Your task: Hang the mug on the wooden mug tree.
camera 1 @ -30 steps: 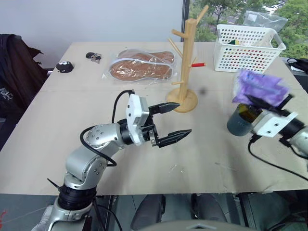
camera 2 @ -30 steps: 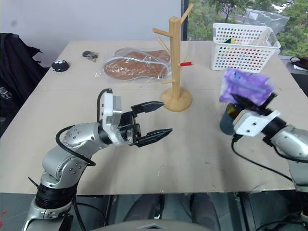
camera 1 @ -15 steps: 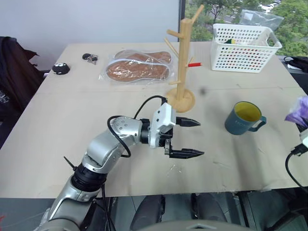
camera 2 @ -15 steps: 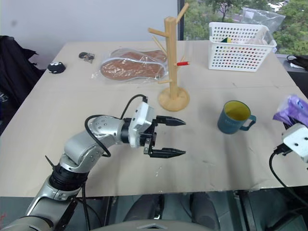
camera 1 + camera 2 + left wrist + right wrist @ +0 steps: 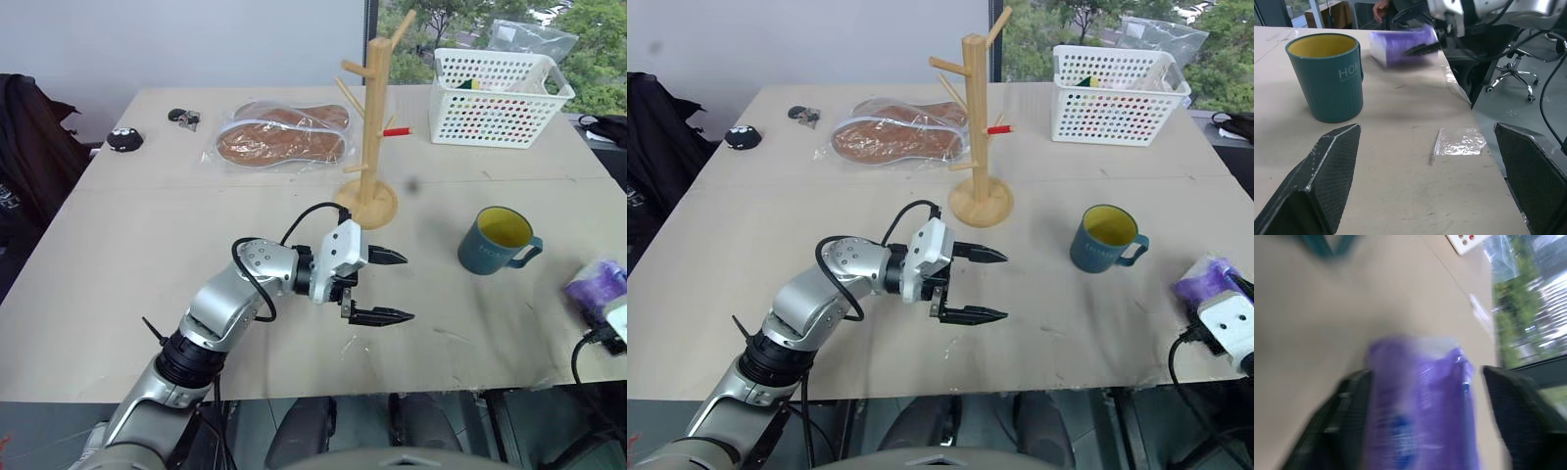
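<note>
Head views, table (image 5: 147,255): a pale worktop set before a window.
Head views, mug (image 5: 496,241): the teal-blue mug with its yellow inside stands upright on the right half of the table, handle turned toward the robot's right, free of both grippers.
Head views, wooden mug tree (image 5: 373,127): it stands upright on its round base near mid-table, behind and to the left of the mug, every peg bare, the red-tipped one facing the basket.
Head views, left gripper (image 5: 389,287): it hovers low over the table in front of the tree, fingers spread wide and empty, aimed toward the mug but well apart from it.
Head views, right gripper (image 5: 1227,318): at the table's right edge, with the purple tissue pack (image 5: 595,287) at its fingers; whether the fingers clamp the pack cannot be told here.
Head views, far side: a white perforated basket (image 5: 500,85) at the right rear, a plastic-wrapped pair of insoles (image 5: 281,139) left of the tree, keys (image 5: 182,117) and a small black object (image 5: 123,139) toward the left rear corner.
Left wrist view: the two black fingers (image 5: 1320,181) stand far apart with bare table between them; the mug (image 5: 1328,76) rests beyond, and the tissue pack (image 5: 1403,46) lies farther on beneath the other gripper.
Right wrist view: the blurred tissue pack (image 5: 1418,406) sits between the dark fingers (image 5: 1339,418), which stand wide to either side of it; a grip on it cannot be confirmed.
</note>
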Controlling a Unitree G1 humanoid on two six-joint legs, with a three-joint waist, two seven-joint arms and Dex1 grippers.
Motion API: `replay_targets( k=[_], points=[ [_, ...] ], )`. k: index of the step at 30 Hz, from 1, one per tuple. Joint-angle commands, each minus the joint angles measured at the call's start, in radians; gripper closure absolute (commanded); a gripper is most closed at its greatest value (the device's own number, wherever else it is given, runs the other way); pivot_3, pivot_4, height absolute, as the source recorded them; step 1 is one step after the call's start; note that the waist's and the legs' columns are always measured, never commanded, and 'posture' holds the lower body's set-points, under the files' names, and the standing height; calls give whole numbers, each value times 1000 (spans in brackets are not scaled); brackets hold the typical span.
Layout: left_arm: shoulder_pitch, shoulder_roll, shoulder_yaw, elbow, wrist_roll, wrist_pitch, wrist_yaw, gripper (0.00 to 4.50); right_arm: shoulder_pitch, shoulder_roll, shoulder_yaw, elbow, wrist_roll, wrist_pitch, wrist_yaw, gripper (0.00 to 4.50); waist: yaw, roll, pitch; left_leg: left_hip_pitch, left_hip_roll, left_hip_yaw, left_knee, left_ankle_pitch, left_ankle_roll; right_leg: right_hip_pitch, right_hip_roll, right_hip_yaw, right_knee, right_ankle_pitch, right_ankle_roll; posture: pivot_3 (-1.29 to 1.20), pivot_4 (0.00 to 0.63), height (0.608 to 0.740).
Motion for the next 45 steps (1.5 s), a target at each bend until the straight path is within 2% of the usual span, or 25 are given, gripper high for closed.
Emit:
replay_targets(
  k=[1, 6, 11, 19, 33, 34, 36, 37, 42, 43, 45],
  points=[
    [-3, -2, 24, -18, -1, -18, 0, 0, -8, 37, -27, -167, 214, 126, 23, 513, -2, 0, 0, 0, 0, 0, 0, 0, 0, 0, 0, 0, 0, 0, 0, 0, 150, 740],
    [0, -23, 43, -54, -32, 19, 37, 0, -137, 121, 59, -196, 269, 255, -99, 513, -4, -1, 0, 0, 0, 1, 1, 0, 0, 0, 0, 0, 0, 0, 0, 0, 150, 740],
    [-14, -33, 52, -87, -10, 91, 137, 0, -243, 172, 165, -45, 191, 224, -175, 513, 0, 0, 0, 0, 0, -1, 1, 0, 0, 0, 0, -1, 1, 0, 0, 0, 150, 740],
    [-30, -24, 45, -145, -1, 170, 207, 0, -333, 180, 169, 117, 184, 140, -199, 513, -3, 0, 0, 0, -2, -1, 0, 3, -4, -1, 0, -1, 1, 0, 0, 0, 150, 740],
    [-25, -37, 29, -174, 57, 205, 316, 0, -416, 166, 181, 223, 225, 118, -167, 513, -4, 0, 0, 0, -2, -1, 0, 3, -4, -1, 0, -1, 2, 0, 0, 0, 150, 740],
    [-23, -37, 27, -176, 58, 204, 317, 0, -420, 166, 183, 232, 225, 114, -163, 888, -4, 0, 0, 0, -2, -1, 0, 3, -4, -1, 0, -1, 2, 0, 0, 0, 150, 740],
    [-16, -37, 28, -182, 59, 202, 321, 0, -426, 162, 193, 245, 232, 120, -148, 1285, -4, 0, 0, 0, -2, -1, 0, 2, -4, -1, 0, -1, 1, 0, 0, 0, 150, 740],
    [-12, -37, 29, -186, 59, 202, 323, 0, -431, 161, 197, 253, 234, 119, -141, 1681, -5, 0, 0, 0, -2, -1, 0, 2, -4, -1, 0, 0, 1, 0, 0, 0, 150, 740],
    [2, -36, 42, -200, 54, 207, 339, 0, -443, 153, 207, 267, 255, 130, -114, 4177, -4, 0, 0, 0, -2, -1, 0, 3, -4, -1, 0, -1, 1, 0, 0, 0, 150, 740],
    [4, -37, 45, -201, 52, 210, 343, 0, -443, 151, 210, 266, 262, 136, -104, 4425, -4, 0, 0, 0, -2, -1, 0, 2, -4, -1, 0, -1, 1, 0, 0, 0, 150, 740],
    [10, -40, 48, -202, 51, 208, 351, 0, -442, 144, 217, 263, 274, 146, -87, 4425, -4, 0, 0, 0, -2, -1, 0, 2, -4, -1, 0, 0, 1, 0, 0, 0, 150, 740]
  ],
)
